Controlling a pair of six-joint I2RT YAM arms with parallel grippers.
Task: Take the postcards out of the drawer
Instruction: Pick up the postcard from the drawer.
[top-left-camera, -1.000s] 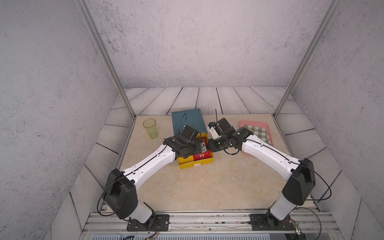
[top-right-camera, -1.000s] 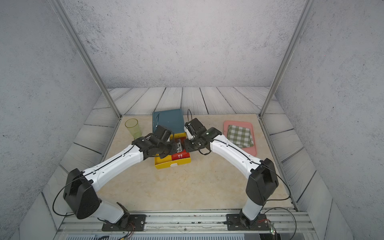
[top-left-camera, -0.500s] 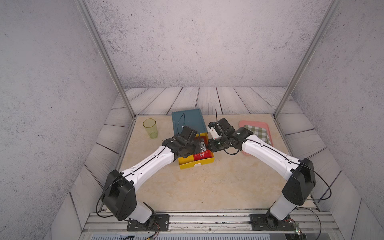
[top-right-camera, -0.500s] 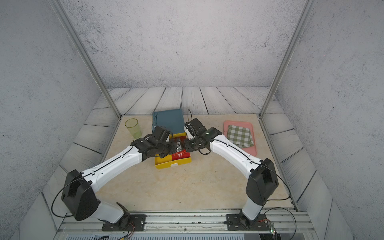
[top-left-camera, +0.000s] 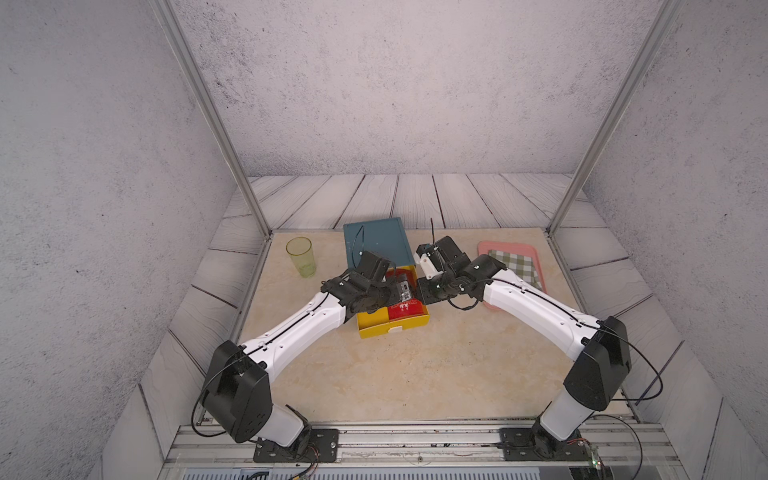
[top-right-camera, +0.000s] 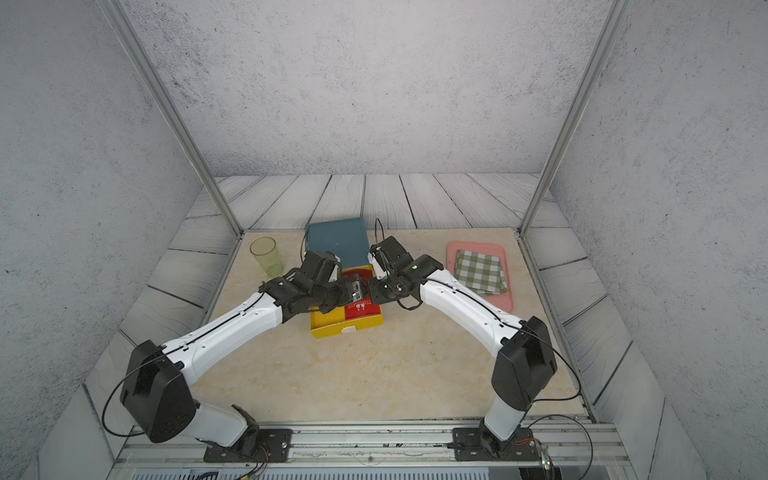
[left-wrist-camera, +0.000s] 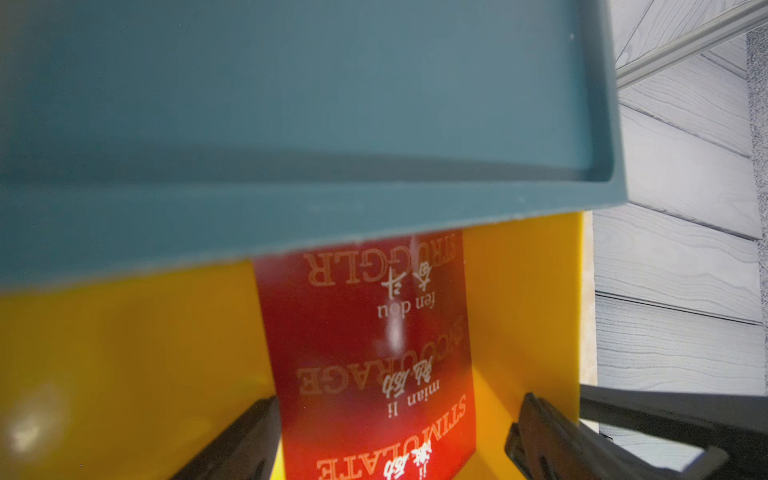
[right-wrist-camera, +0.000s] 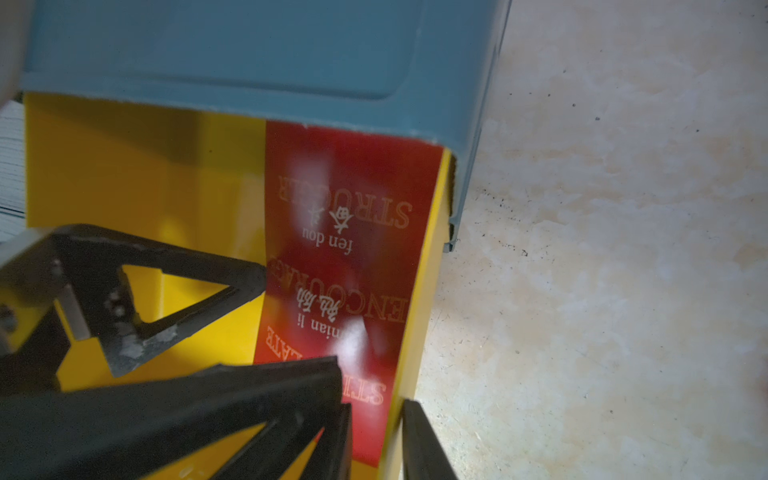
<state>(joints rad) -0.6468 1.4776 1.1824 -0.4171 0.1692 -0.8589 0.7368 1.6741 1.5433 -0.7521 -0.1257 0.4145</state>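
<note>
Find the postcards (top-left-camera: 405, 309) flat in the drawer (top-left-camera: 372, 323), along its 3 o'clock wall, none out yet. See left gripper (left-wrist-camera: 399, 403) spread wide astride them, holding nothing. Cannot tell right gripper (right-wrist-camera: 374, 386) hold: jaws narrow, astride that wall. Could pinch just 1 glossy card, fan the rest, or tug the drawer askew, given so little edge to catch.

I have left gripper (top-left-camera: 395, 297) and right gripper (top-left-camera: 424, 294) at the open yellow drawer (top-left-camera: 390, 330) (red postcards (top-left-camera: 406, 309) visible inside).
</note>
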